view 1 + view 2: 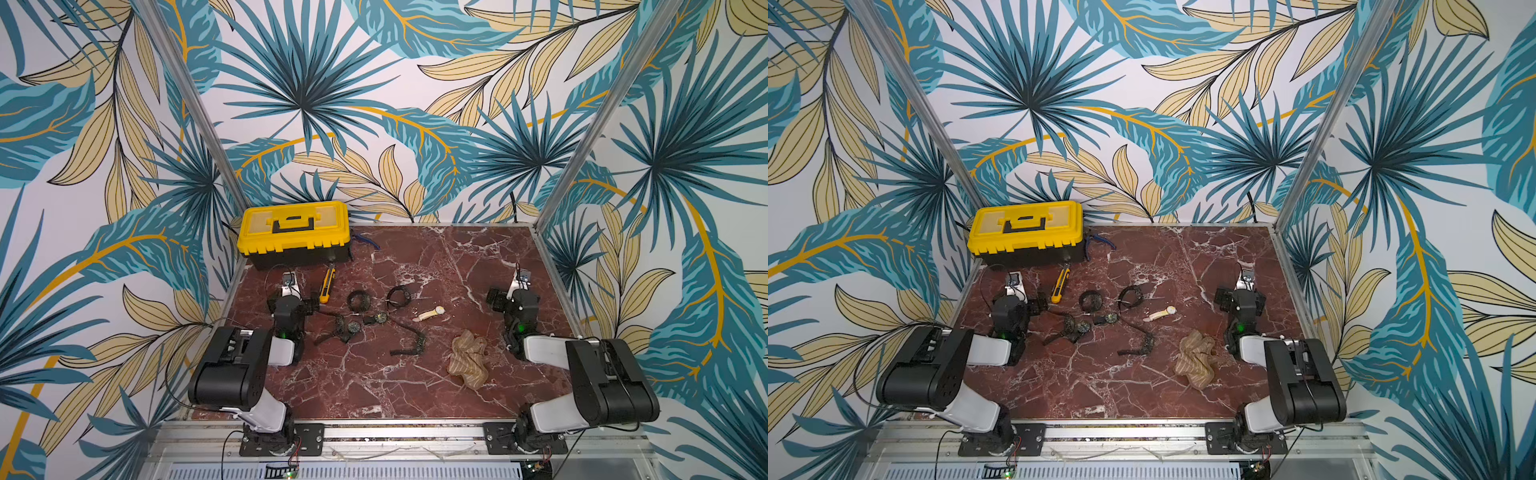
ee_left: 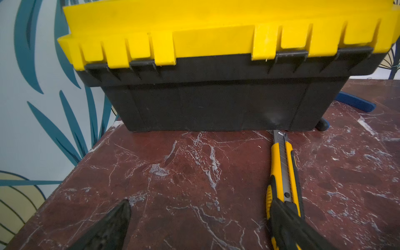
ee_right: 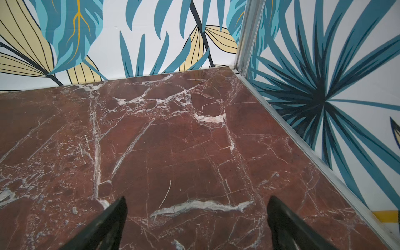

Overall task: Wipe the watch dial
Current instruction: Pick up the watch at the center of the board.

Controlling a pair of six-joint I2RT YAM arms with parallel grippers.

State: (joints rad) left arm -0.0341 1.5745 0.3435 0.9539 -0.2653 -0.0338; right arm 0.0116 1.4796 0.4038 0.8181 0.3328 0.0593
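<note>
Here, pale watch point(image 1: 430, 313) near beige cloth point(image 1: 467, 360), lettering illegibly small.

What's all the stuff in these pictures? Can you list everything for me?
toolbox: one, yellow lid and black base, far left corner
utility knife: one, yellow and black, just in front of the toolbox
blue-handled tool: one, beside the toolbox, partly hidden
dark watches: several, black, exact count unclear, in the middle
cream watch: one, right of the dark ones
cloth: one, beige, crumpled, right of centre
table: one, red marble
left gripper: one, black, open, by the knife
right gripper: one, black, open, over bare table
</note>
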